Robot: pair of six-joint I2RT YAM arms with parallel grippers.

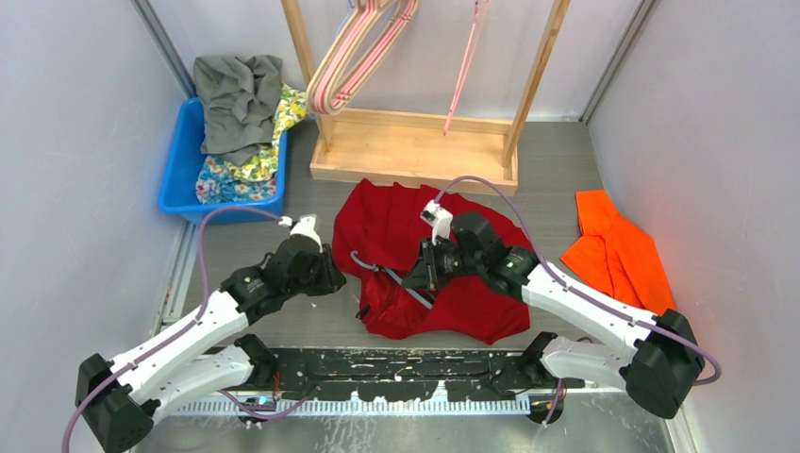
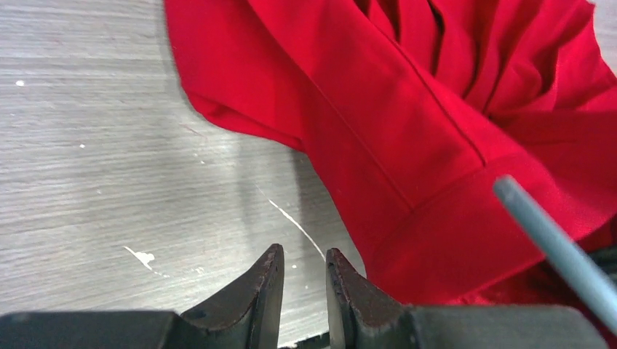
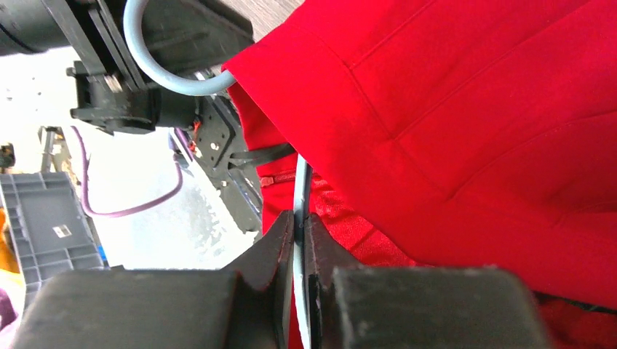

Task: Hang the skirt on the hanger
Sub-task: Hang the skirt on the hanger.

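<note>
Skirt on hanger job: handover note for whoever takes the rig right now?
Left gripper: slightly open, empty, over the table beside the red skirt.
Right gripper: shut on the grey hanger.
Skirt lies crumpled on the table, fabric covering part of the hanger.
Done: hanger gripped at the skirt.
Left: work the skirt onto the hanger.

The skirt (image 1: 406, 226) is solid red, and the hanger (image 2: 553, 243) in it is pale grey-blue. At 10 o'clock, a bright blue bin (image 1: 179, 160) has a plain grey top (image 1: 236, 99) and yellow-blue floral prints (image 1: 222, 179). There's a plain orange garment (image 1: 618, 255) at 3 o'clock and pink hangers (image 1: 330, 85) at 12.
</note>
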